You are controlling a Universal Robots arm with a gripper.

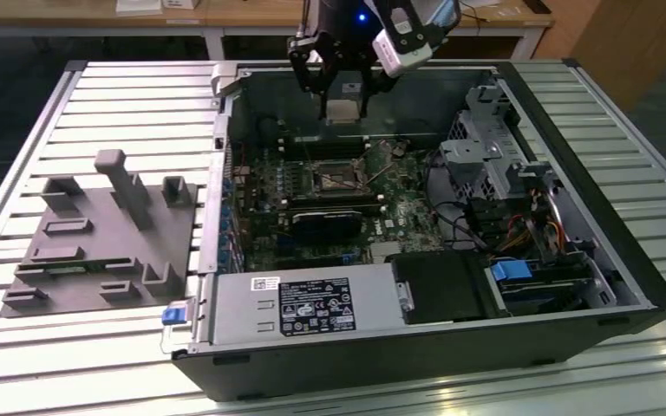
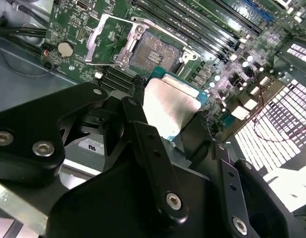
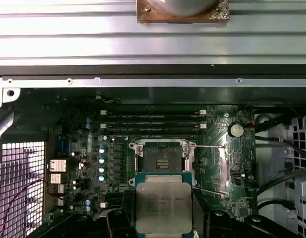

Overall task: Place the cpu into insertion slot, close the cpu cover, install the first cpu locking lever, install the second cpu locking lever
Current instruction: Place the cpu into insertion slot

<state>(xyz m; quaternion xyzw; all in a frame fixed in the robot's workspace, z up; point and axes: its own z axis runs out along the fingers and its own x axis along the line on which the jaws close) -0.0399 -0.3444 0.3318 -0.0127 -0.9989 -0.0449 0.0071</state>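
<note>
- Pincer (image 2: 169, 115) is clamped on the cpu (image 2: 171, 101). Fingers (image 2: 143, 141) bear on two opposite edges, with the silver top bare between them.
- Cpu hangs in the air over the open case (image 1: 426, 351), above the motherboard (image 3: 78, 148) and not touching it. In the exterior view it sits near the case's far wall.
- Slot (image 2: 154, 53) is bare: the dark contact field shows and nothing is in it. In the first wrist view the cpu looks close to the slot, edges roughly parallel to it. Can't judge the height gap.
- Cover (image 2: 109, 38) stands open, tilted up at one side of the slot. By the look of it, the cpu is picked up but not yet placed in the slot.
- Handling, my read: the cpu is light, thin and stiff. The metal top is slick, so an edge grip holds by squeeze alone.
- Underside contacts and slot pins are likely fragile, so dragging or tilting would risk damage.
- Best hold is the present one: two opposite edges, top and underside untouched.
- Memory slots (image 3: 150, 124) run alongside the slot.
- Case lies on its side on the slatted tabletop (image 1: 136, 95). A grey fixture (image 1: 96, 238) sits at the exterior view's left of it.
</note>
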